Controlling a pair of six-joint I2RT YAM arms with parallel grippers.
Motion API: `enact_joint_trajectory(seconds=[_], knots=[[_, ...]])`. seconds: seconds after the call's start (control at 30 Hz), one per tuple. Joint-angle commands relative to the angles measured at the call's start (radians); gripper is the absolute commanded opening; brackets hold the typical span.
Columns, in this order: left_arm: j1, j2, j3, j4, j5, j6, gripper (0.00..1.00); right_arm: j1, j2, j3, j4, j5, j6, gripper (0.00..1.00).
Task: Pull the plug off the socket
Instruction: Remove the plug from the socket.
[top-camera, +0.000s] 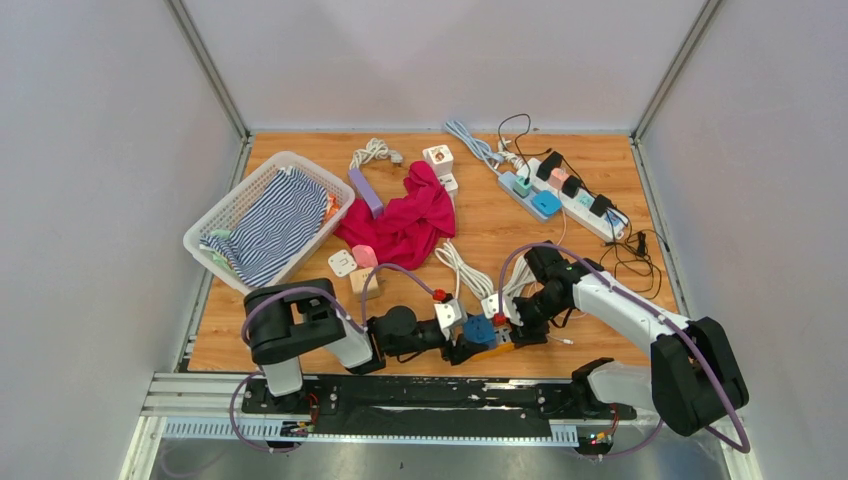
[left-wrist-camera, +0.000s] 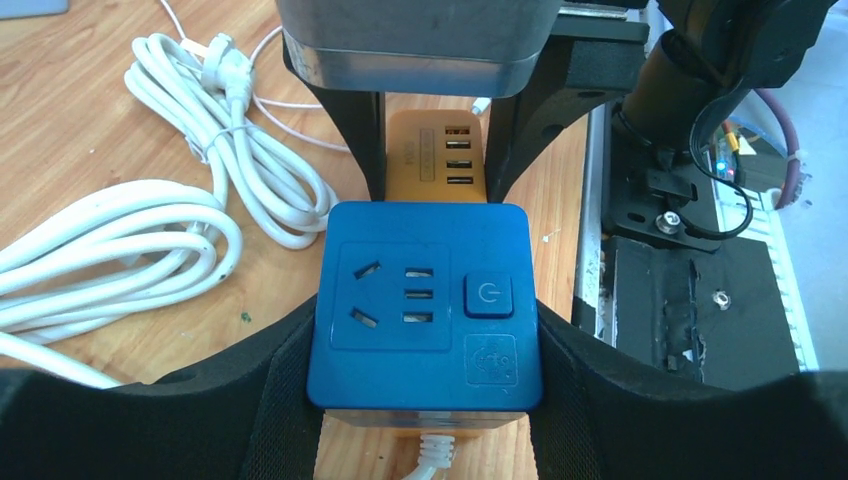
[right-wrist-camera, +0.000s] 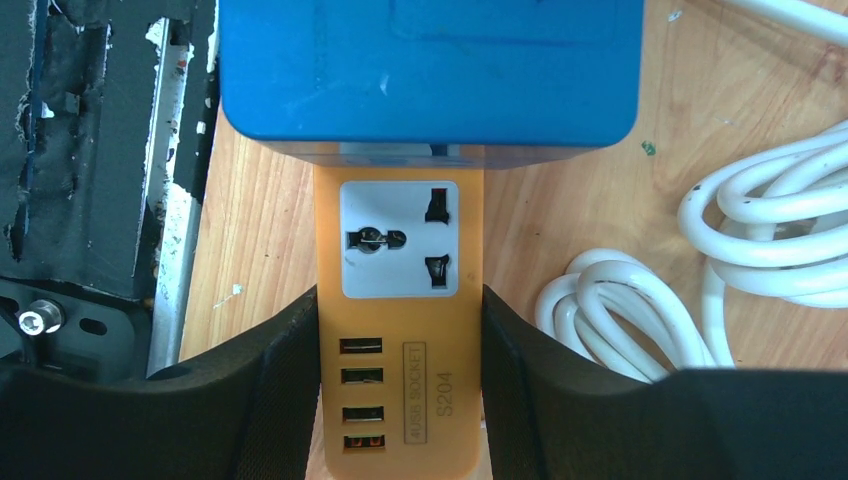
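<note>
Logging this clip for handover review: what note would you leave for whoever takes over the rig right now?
Left end effector: shut on the blue socket cube, one finger on each side.
Right end effector: shut on the orange power strip, at its USB end.
Where: both sit near the front edge of the table. The cube is on the strip's other end, with no gap showing between them.
Done: both parts are gripped.
Left: pull the cube and strip apart. As far as the views show, the plug is not yet out.
</note>
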Motion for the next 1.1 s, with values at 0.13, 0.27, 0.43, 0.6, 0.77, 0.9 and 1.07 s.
enact_joint_trajectory(seconds=[0.13,0.27,0.43,0.6,0.77,0.9,1.07], knots=[[-0.078,-0.122,0.065,-0.309,-0.214,0.253,0.00,0.013,0.007,0.011,-0.004,0.015,0.002,0.00],[-0.078,-0.124,0.068,-0.306,-0.183,0.188,0.00,0.013,0.010,0.011,-0.004,0.018,0.005,0.00],[-0.077,-0.116,0.058,-0.185,-0.078,0.031,0.00,0.013,0.010,0.011,-0.004,0.017,0.005,0.00],[-0.077,-0.131,0.067,-0.203,-0.084,-0.007,0.00,0.012,0.013,0.011,-0.004,0.017,0.006,0.00],[-0.131,-0.143,0.103,-0.373,-0.283,0.229,0.00,0.012,0.015,0.011,-0.005,0.016,0.007,0.00],[-0.146,-0.146,0.103,-0.386,-0.332,0.284,0.00,0.012,0.017,0.012,-0.005,0.018,0.008,0.00],[-0.146,-0.165,0.118,-0.383,-0.203,0.166,0.00,0.012,0.019,0.012,-0.004,0.019,0.010,0.00]])
